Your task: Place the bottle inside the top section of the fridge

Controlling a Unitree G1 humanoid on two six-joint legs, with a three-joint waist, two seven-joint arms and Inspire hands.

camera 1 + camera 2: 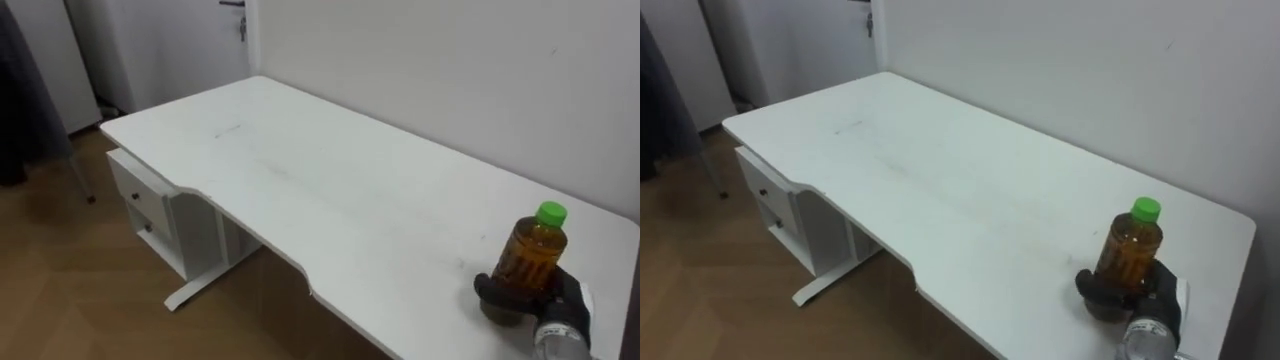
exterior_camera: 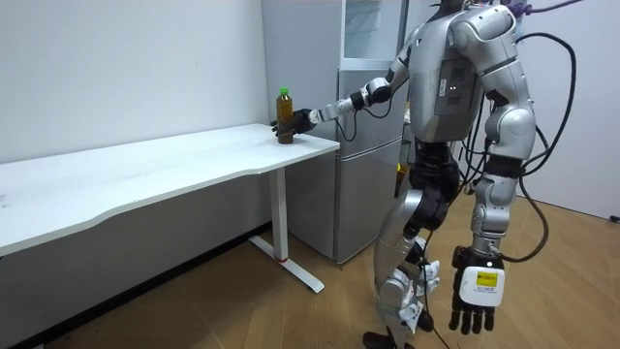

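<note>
1. At the table's near right corner, as the robot's head sees it, the bottle is standing upright, filled with amber liquid and wearing a green cap.
2. The right hand is coming in from the lower right and wrapping its dark fingers round the bottle's lower part, with the bottle's foot showing below them; whether the foot is pressing on the tabletop I cannot tell from the head views.
3. From the room view, the bottle is sitting at the table's end by the wall, right at the corner, with the right hand closing on it from the side away from the table's long run.
4. The robot is standing off that same end of the table, upright, stretching its right arm out level toward the corner.
5. The left hand is hanging low beside the robot's leg, well apart from the table and below its top, with the fingers pointing down, loose and spread.
6. Just past the table's end, a grey fridge is standing against the wall, with an open upper part rising above the tabletop's height.
7. Under the table's far end, a white drawer unit is tucked in, sitting on the wooden floor.
8. Beyond the table's far end, a pale door is showing.
</note>
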